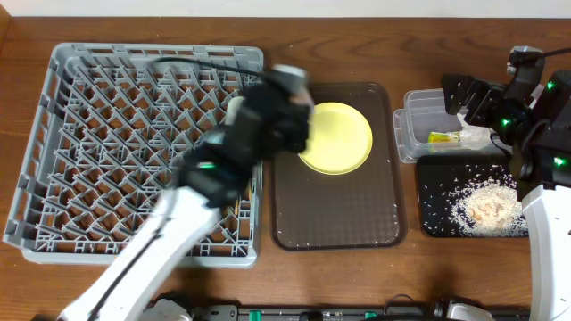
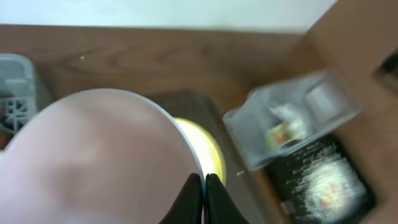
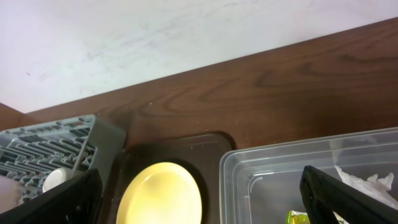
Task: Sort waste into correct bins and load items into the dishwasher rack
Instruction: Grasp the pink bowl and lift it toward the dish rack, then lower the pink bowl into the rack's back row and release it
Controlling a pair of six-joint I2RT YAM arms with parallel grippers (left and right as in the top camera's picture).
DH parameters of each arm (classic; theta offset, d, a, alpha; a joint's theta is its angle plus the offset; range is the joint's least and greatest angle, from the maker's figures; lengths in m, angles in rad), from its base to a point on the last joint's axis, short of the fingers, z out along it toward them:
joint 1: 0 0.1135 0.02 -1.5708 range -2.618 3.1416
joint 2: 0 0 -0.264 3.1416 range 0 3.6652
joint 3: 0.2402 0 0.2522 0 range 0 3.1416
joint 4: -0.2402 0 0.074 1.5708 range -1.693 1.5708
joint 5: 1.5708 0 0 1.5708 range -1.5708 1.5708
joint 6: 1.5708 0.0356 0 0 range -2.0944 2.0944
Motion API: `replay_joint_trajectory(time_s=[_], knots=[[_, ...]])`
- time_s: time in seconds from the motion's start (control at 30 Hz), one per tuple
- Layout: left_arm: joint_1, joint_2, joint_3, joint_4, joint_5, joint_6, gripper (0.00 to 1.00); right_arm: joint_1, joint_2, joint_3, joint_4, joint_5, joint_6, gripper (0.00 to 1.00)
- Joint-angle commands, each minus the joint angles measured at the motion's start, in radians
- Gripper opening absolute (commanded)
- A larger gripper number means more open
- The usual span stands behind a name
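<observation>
Wrapper [image 1: 439,137] and napkin [image 1: 473,135] are seen overhead in the clear tub [image 1: 419,96], rice [image 1: 486,207] in the black tray [image 1: 426,169], the yellow plate [image 1: 343,138] on the brown tray [image 1: 339,214]; the left arm [image 1: 178,223] is stretched over the rack [image 1: 89,134] edge. Left wrist: the left gripper [image 2: 203,186] is closed on the bowl [image 2: 99,162] rim. Right wrist: the right gripper [image 3: 200,186] is spread wide near the tub.

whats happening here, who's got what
The left gripper is shut on the rim of a pale bowl, between the dishwasher rack and the yellow plate, which lies on the brown tray. The right gripper hangs open over the clear tub, which holds the snack wrapper and napkin. Rice scraps lie in the black tray.
</observation>
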Motion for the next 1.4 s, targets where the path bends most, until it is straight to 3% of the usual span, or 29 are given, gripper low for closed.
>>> replay_joint_trajectory(time_s=[0.0,0.13,0.2,0.4,0.53,0.63,0.8,0.93,1.13,1.37], knots=[[0.182,-0.058,0.008,-0.008,0.426,-0.164,0.06,-0.006,-0.001,0.001,-0.001,-0.012,-0.013,0.99],[0.434,-0.045,0.008,-0.051,0.882,-0.251,0.06,-0.006,-0.001,0.001,-0.001,-0.012,-0.013,0.99],[0.536,-0.019,0.007,-0.088,1.026,-0.246,0.06,-0.006,-0.001,0.001,-0.001,-0.012,-0.013,0.99],[0.742,0.105,0.006,-0.085,1.225,-0.245,0.06,-0.006,-0.001,0.001,-0.001,-0.012,-0.013,0.99],[0.768,0.205,0.006,-0.022,1.229,-0.248,0.06,-0.006,-0.001,0.001,-0.001,-0.012,-0.013,0.99],[0.768,0.304,0.006,0.138,1.221,-0.345,0.06,-0.006,-0.001,0.001,-0.001,-0.012,-0.013,0.99],[0.77,0.501,0.006,0.646,1.176,-0.764,0.06,-0.006,-0.001,0.001,-0.001,-0.012,-0.013,0.99],[0.778,0.633,0.006,0.965,1.123,-1.021,0.06,-0.006,-0.001,0.001,-0.001,-0.012,-0.013,0.99],[0.788,0.737,0.006,1.052,1.098,-1.087,0.06,-0.006,-0.001,0.001,-0.001,-0.012,-0.013,0.99],[0.838,0.739,0.008,1.152,1.109,-1.139,0.06,-0.006,-0.001,0.001,-0.001,-0.012,-0.013,0.99]])
